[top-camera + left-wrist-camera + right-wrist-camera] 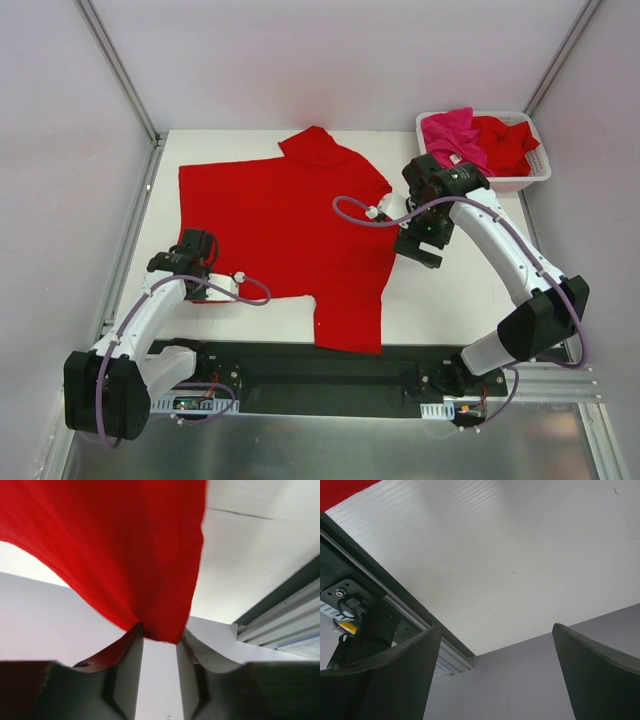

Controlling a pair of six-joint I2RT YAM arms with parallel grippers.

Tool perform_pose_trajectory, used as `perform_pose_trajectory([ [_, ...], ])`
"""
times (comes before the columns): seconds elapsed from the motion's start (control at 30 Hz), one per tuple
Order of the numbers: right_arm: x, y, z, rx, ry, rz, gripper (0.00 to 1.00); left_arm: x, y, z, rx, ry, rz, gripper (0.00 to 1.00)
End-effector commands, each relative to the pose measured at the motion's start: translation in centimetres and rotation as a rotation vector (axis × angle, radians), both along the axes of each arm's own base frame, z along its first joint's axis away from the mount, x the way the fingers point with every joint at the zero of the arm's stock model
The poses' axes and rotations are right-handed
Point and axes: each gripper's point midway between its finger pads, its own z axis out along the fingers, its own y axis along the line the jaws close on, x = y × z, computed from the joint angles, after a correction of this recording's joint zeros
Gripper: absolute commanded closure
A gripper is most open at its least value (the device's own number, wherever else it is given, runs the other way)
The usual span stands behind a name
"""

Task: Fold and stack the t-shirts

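Left claw point(160, 636) touches red t-shirt point(280, 220), lying crosswise, hem left, neck right.

From above and behind, the top camera takes in the whole white tabletop point(440, 300), while the left wrist camera sits close against the same bright red cloth t-shirt point(280, 230), the right close over that tabletop's near edge.

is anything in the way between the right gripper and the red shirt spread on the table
Nothing visible. The right gripper hangs open over the white table, just off the right edge of the red t-shirt. The white basket sits farther back, out of that path.
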Motion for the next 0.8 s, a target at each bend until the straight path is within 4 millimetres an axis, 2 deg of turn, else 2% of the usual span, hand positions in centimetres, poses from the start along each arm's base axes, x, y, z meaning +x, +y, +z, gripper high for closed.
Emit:
perform_pose_trajectory([
  [0.0, -2.9, -1.4, 0.8, -0.025, 0.080, 0.013, 0.04, -2.9, 1.4, -0.9, 0.071, 0.079, 0.003, 0.60],
  [0.03, -3.0, -1.4, 0.9, -0.026, 0.081, 0.014, 0.04, -3.5, 1.6, -1.2, 0.081, 0.101, 0.007, 0.51],
  [0.13, -3.1, -1.5, 0.8, -0.032, 0.085, 0.018, 0.04, -4.2, 2.1, -1.1, 0.111, 0.128, 0.011, 0.42],
  [0.2, -3.1, -1.6, 0.8, -0.037, 0.090, 0.018, 0.04, -3.4, 2.2, -0.3, 0.128, 0.112, -0.002, 0.41],
  [0.23, -3.1, -1.6, 0.8, -0.038, 0.091, 0.018, 0.04, -1.5, 1.8, 1.5, 0.110, 0.043, 0.006, 0.41],
  [0.27, -3.1, -1.6, 0.8, -0.037, 0.090, 0.019, 0.04, 0.2, 1.3, 2.4, 0.068, -0.038, 0.050, 0.39],
  [0.3, -3.2, -1.6, 0.8, -0.037, 0.090, 0.018, 0.04, 1.3, 1.1, 2.8, 0.057, -0.045, 0.084, 0.38],
  [0.33, -3.2, -1.6, 0.8, -0.038, 0.089, 0.016, 0.04, 3.5, 0.8, 5.3, 0.036, -0.126, 0.124, 0.38],
  [0.4, -3.3, -1.7, 0.8, -0.040, 0.092, 0.015, 0.04, 5.6, 0.4, 6.0, -0.003, -0.167, 0.257, 0.36],
  [0.43, -3.3, -1.7, 0.7, -0.041, 0.093, 0.018, 0.04, 7.4, -0.1, 7.8, -0.040, -0.231, 0.294, 0.36],
  [0.47, -3.3, -1.7, 0.7, -0.042, 0.092, 0.019, 0.04, 8.1, -0.7, 7.4, -0.084, -0.235, 0.353, 0.35],
  [0.53, -2.9, -1.5, 0.6, -0.038, 0.079, 0.014, 0.04, 9.6, -1.4, 7.7, -0.129, -0.265, 0.400, 0.34],
  [0.57, -2.6, -1.5, 0.8, -0.036, 0.064, 0.009, 0.04, 9.9, -1.8, 6.6, -0.148, -0.251, 0.461, 0.35],
  [0.67, -0.9, -1.1, 1.1, -0.028, 0.009, 0.002, 0.04, 11.3, -3.2, 4.9, -0.236, -0.246, 0.595, 0.36],
  [0.77, 2.2, 0.1, 2.2, 0.001, -0.086, 0.007, 0.04, 13.1, -5.3, 4.2, -0.358, -0.256, 0.763, 0.40],
])
